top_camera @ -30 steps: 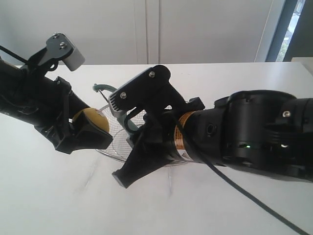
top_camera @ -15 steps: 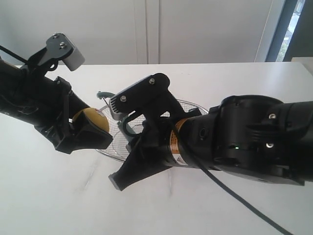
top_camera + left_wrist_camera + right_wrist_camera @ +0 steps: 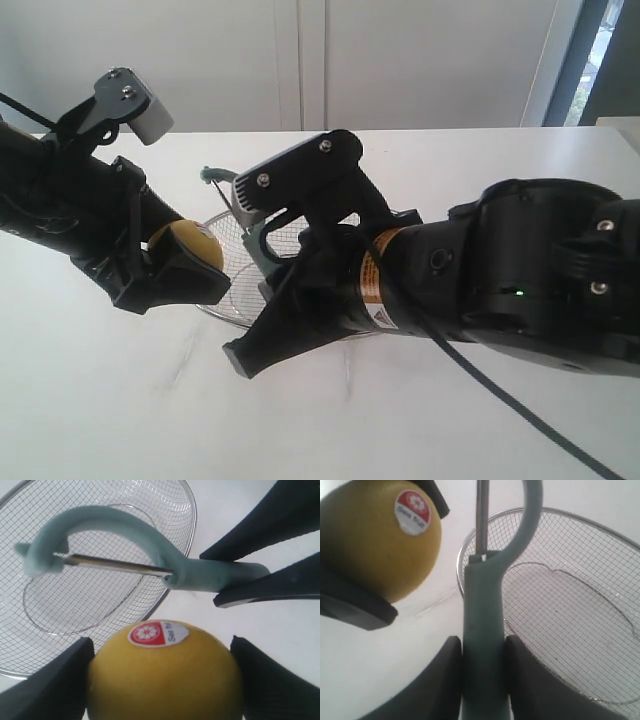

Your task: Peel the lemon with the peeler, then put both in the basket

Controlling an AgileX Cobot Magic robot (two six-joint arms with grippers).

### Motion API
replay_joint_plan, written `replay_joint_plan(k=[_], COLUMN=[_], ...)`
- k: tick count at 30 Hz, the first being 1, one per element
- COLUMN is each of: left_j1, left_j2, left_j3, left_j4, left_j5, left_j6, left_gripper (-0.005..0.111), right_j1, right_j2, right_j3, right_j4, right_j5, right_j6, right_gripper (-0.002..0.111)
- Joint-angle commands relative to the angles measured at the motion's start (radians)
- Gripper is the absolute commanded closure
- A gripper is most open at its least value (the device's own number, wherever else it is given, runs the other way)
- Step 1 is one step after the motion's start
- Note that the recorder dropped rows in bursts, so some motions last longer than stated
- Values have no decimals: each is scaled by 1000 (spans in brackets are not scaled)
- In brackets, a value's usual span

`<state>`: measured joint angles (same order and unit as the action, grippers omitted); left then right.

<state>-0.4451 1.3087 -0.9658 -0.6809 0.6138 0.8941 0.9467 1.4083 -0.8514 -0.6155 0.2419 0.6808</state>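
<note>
Obs.: your left pincer (image 3: 185,265) stands wide and is clamped on the lemon (image 3: 165,680), one pad on each flank at about its widest girth, held up off the surface (image 3: 120,400) just outside the rim of the basket (image 3: 570,605). The basket sits toward the middle of the surface, well in from its edges, and holds nothing. Your right pincer (image 3: 482,690) is narrow and closed on the handle of the peeler (image 3: 482,630), taking it well behind the head; the curved head and blade (image 3: 117,566) hang over the basket, near the lemon but apart from it. The skin shows no cut on the faces in view, and the sticker (image 3: 159,633) is intact (peeling looks not yet begun). Handling, as judged: the lemon is firm but smooth and round, so expect it to twist between the pads when the blade drags; keep the hold across its middle and stroke toward a pad, not across both. The peeler is light and stiff, yet its slim handle may pivot under side load, so hold it close to the head and press lightly. The thin blade could skid on the waxy skin or on the sticker.
</note>
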Motion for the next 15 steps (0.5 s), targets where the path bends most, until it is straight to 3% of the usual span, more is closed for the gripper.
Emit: replay_joint_plan(k=[1,15], left_j1=[3,3], left_j2=[-4,-4], left_j3=[-1,-1], left_j4=[-24,-24], left_j5=[9,9], left_j6=[-5,-5], left_gripper=[107,107], right_j1=[1,42], right_j2=[20,38], right_j3=[4,4], right_j4=[2,39], right_j5=[0,-37], right_j6=[4,-11], right_gripper=[108,108])
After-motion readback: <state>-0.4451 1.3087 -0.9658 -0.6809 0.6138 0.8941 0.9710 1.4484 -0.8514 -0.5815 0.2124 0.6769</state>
